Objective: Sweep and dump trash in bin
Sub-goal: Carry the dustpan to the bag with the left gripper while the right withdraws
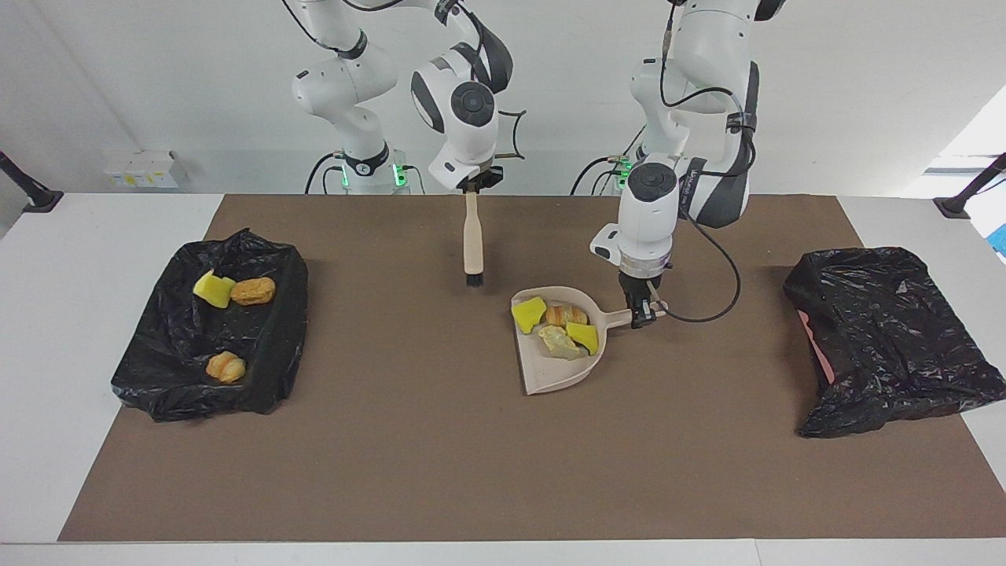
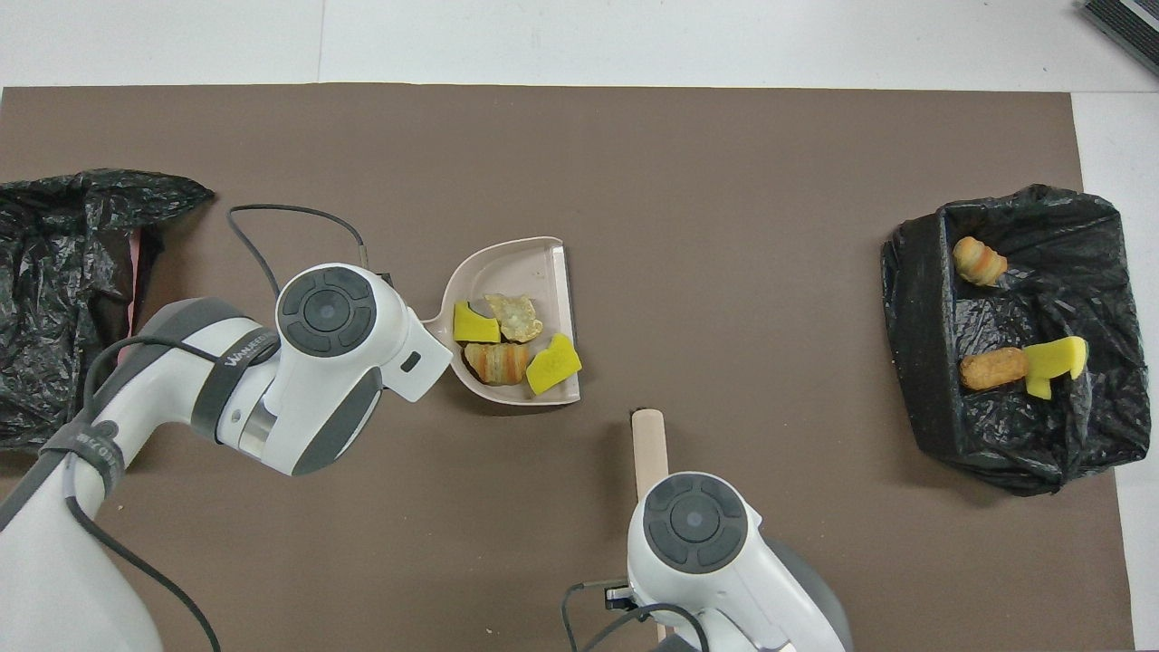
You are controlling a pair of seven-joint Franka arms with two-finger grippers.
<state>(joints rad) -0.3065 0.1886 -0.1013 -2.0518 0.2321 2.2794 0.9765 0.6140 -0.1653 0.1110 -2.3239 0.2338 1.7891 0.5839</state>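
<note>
A beige dustpan (image 1: 550, 376) (image 2: 521, 264) lies mid-mat, carrying trash: two yellow sponge chunks (image 1: 528, 314) (image 2: 554, 362), an orange bread piece (image 1: 566, 314) (image 2: 496, 360) and a pale lump (image 1: 556, 339) (image 2: 512, 315). My left gripper (image 1: 643, 313) is shut on the dustpan's handle (image 1: 618, 317); the arm hides it in the overhead view. My right gripper (image 1: 471, 187) is shut on the brush (image 1: 472, 244) (image 2: 649, 444), which hangs bristles down over bare mat. The black-lined bin (image 1: 275, 346) (image 2: 905, 299) at the right arm's end holds more trash (image 1: 253, 291) (image 2: 991, 369).
A crumpled black bag (image 1: 888, 338) (image 2: 63, 299) with some pink showing lies at the left arm's end of the brown mat (image 1: 440, 456). A cable (image 1: 707, 314) loops from the left wrist beside the dustpan's handle.
</note>
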